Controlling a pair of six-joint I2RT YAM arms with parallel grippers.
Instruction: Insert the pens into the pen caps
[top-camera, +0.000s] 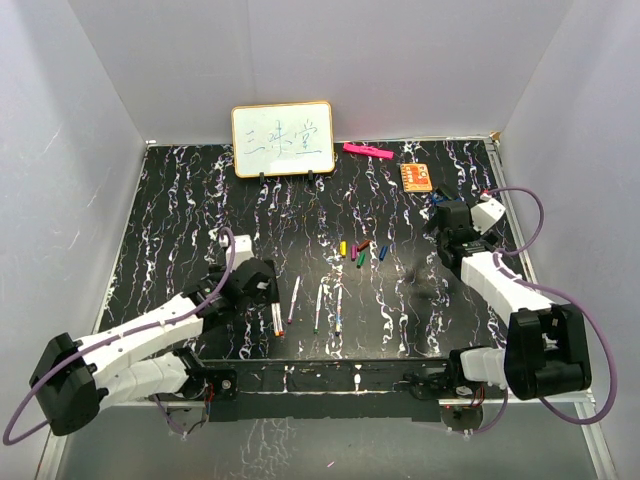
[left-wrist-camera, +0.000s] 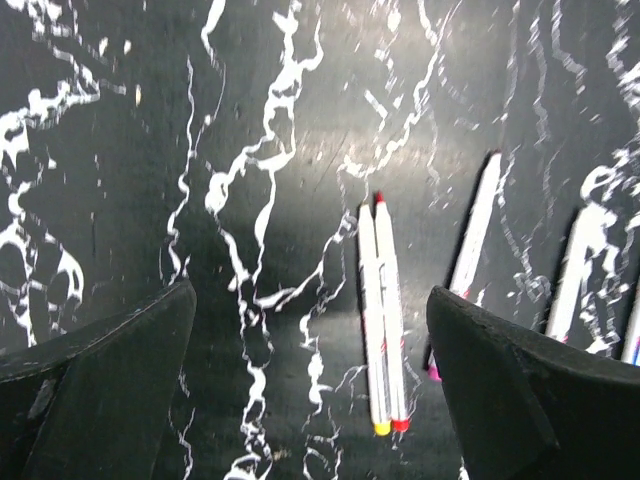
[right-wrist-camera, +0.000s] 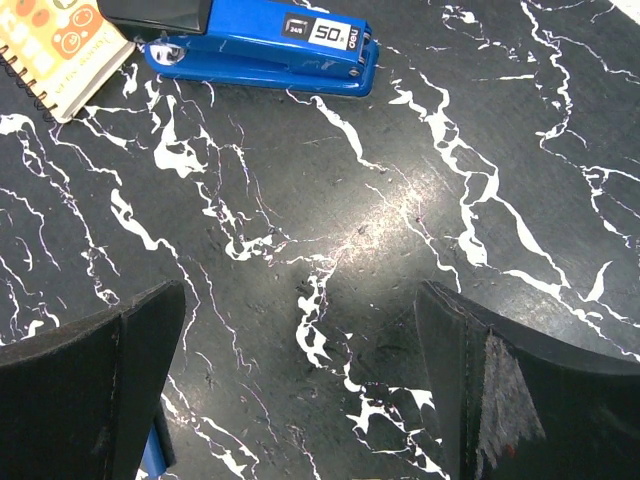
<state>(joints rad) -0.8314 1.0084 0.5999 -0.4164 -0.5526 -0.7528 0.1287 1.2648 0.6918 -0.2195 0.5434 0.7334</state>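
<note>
Both grippers' jaws stand wide and hold nothing. The left gripper (top-camera: 258, 287) sits at 9 o'clock of the pens (top-camera: 318, 307), which lie in a loose row at 7 o'clock of the pen caps (top-camera: 360, 251), and the right gripper (top-camera: 447, 216) hangs well apart at about 2 o'clock of those caps. Two pens lie touching side by side between the left fingers, so a pinch there could catch both or roll one away, and the tiny, bunched caps may scatter when nudged.
</note>
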